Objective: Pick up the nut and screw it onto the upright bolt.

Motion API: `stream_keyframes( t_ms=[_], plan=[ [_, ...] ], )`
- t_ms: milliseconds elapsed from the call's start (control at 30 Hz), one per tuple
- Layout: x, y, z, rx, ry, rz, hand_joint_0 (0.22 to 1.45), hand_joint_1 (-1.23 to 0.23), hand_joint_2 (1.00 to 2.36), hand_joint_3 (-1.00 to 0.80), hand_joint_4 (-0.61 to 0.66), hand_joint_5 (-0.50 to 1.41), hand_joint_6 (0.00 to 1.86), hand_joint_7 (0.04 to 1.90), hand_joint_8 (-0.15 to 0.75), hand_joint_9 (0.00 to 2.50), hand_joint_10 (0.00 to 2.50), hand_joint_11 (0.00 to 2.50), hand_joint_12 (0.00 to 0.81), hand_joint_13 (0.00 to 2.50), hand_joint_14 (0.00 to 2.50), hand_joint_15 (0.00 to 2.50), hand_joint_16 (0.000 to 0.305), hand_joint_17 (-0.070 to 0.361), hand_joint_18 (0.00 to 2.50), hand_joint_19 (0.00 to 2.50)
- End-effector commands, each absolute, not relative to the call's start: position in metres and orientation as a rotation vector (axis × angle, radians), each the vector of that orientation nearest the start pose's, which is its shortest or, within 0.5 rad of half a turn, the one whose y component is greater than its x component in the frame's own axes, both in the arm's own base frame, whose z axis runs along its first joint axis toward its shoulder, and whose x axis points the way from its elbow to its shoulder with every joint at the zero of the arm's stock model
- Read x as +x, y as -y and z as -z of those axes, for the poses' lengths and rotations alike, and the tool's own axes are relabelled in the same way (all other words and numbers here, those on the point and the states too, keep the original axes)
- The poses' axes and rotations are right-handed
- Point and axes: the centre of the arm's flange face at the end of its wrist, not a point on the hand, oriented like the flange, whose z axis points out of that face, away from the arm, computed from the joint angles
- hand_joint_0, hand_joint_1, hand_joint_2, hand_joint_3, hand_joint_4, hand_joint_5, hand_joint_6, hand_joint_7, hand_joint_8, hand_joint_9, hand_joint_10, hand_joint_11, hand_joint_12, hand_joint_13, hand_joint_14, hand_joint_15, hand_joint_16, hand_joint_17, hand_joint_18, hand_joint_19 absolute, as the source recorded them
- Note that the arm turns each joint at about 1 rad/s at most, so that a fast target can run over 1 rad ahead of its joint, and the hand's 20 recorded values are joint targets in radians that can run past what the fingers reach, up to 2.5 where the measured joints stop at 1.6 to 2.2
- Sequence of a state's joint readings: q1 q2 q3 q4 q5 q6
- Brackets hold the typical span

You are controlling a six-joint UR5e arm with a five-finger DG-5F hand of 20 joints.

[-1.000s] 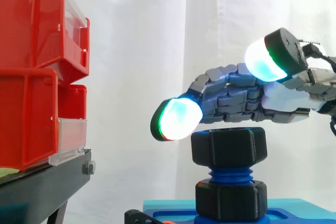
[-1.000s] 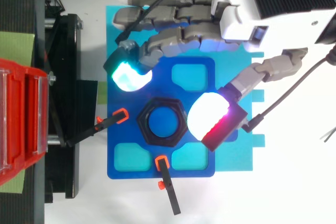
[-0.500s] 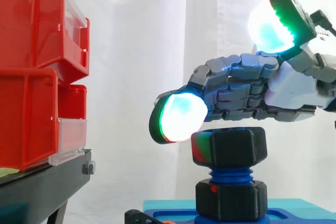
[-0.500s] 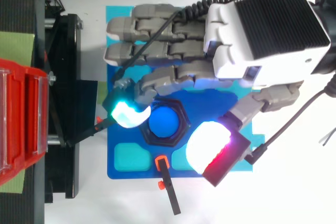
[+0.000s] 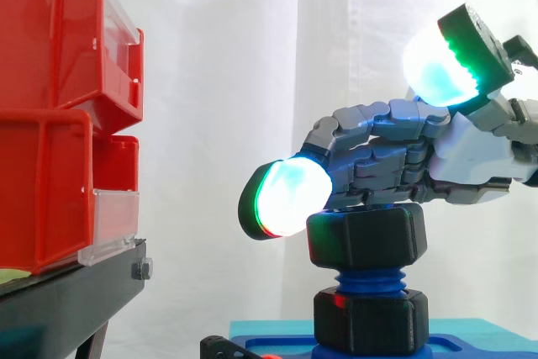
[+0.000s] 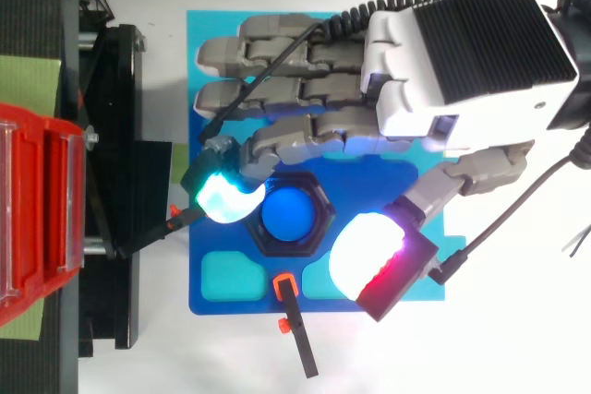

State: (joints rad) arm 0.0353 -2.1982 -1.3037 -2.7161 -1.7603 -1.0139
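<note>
The hand (image 5: 458,166) hovers with relaxed fingers beside the nut (image 5: 366,237) on the bolt (image 5: 370,279), thumb raised clear.

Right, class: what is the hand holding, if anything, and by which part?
Nothing is gripped: the fingers of the hand are beside the nut, with the thumb raised clear.

Your hand (image 6: 434,89) has a white shell with a black ribbed panel on its back and grey, blocky, segmented fingers (image 6: 277,48). Its thick pads (image 5: 290,199) glow white-cyan with green edges; in your top view, the five o'clock one is rimmed red.
</note>
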Motion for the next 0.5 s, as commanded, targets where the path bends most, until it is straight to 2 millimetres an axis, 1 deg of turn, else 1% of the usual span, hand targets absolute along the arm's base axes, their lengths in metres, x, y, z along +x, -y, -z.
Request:
stream_keyframes(
  t_ms=[0,100,167,267,300,333,467],
  plan=[
    [0.724,0.095,-0.275,0.249,-1.517,-0.610,0.46,-0.06,1.00,-0.50,0.26,-0.13,0.50,0.92,0.242,0.24,0.00,0.00,0.306,0.01,0.00,0.00,0.038,0.087,0.00,0.00],
    [0.723,0.101,-0.275,0.251,-1.513,-0.605,0.46,-0.07,1.00,-0.50,0.27,-0.11,0.50,1.01,0.247,0.26,0.00,0.00,0.301,0.03,0.00,0.00,0.037,0.084,0.00,0.00],
    [0.722,0.105,-0.276,0.248,-1.512,-0.606,0.47,-0.09,1.00,-0.50,0.25,-0.10,0.50,1.10,0.254,0.32,0.00,0.00,0.297,0.07,0.00,0.00,0.036,0.081,0.00,0.00],
    [0.721,0.109,-0.276,0.244,-1.511,-0.609,0.47,-0.10,1.00,-0.50,0.23,-0.09,0.50,1.16,0.257,0.35,0.00,0.00,0.293,0.09,0.00,0.00,0.036,0.080,0.00,0.00],
    [0.720,0.115,-0.276,0.243,-1.510,-0.609,0.47,-0.11,1.00,-0.50,0.23,-0.08,0.50,1.21,0.260,0.36,0.00,0.00,0.292,0.10,0.00,0.00,0.035,0.078,0.00,0.00],
    [0.720,0.117,-0.276,0.243,-1.510,-0.608,0.47,-0.12,1.00,-0.50,0.21,-0.07,0.50,1.25,0.262,0.38,0.00,0.00,0.288,0.11,0.00,0.00,0.034,0.076,0.00,0.00],
    [0.719,0.120,-0.276,0.244,-1.510,-0.607,0.47,-0.14,1.00,-0.50,0.22,-0.04,0.50,1.34,0.268,0.44,0.00,0.00,0.282,0.15,0.00,0.00,0.033,0.073,0.00,0.00]
  ],
)
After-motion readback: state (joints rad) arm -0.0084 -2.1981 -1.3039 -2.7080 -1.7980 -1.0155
